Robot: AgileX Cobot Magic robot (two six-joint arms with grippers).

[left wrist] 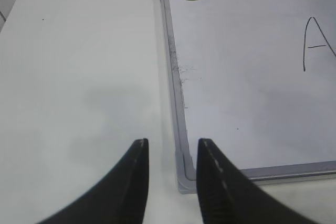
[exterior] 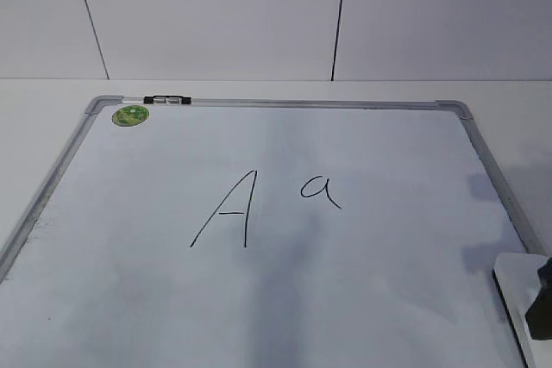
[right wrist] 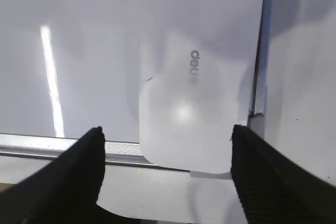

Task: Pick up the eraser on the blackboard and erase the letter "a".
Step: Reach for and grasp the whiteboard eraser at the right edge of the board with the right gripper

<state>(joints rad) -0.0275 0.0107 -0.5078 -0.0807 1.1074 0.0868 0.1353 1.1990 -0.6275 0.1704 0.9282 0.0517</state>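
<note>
The blackboard [exterior: 302,103] is a white board in a silver frame lying flat on the table. The small letter "a" [exterior: 320,191] is written near its middle, right of a taller capital A [exterior: 228,210]. The white eraser [exterior: 520,282] lies at the board's near right corner. In the right wrist view the eraser [right wrist: 191,108] has its near end between the wide-open fingers of my right gripper [right wrist: 167,135]; the right finger stands close to it, the left one apart. My left gripper [left wrist: 173,145] hangs partly open and empty over the table beside the board's near left corner.
A green round sticker [exterior: 131,115] and a black clip [exterior: 167,100] sit at the board's far left corner. White table surrounds the board, with a panelled wall behind. The board's frame [right wrist: 52,145] runs under my right gripper.
</note>
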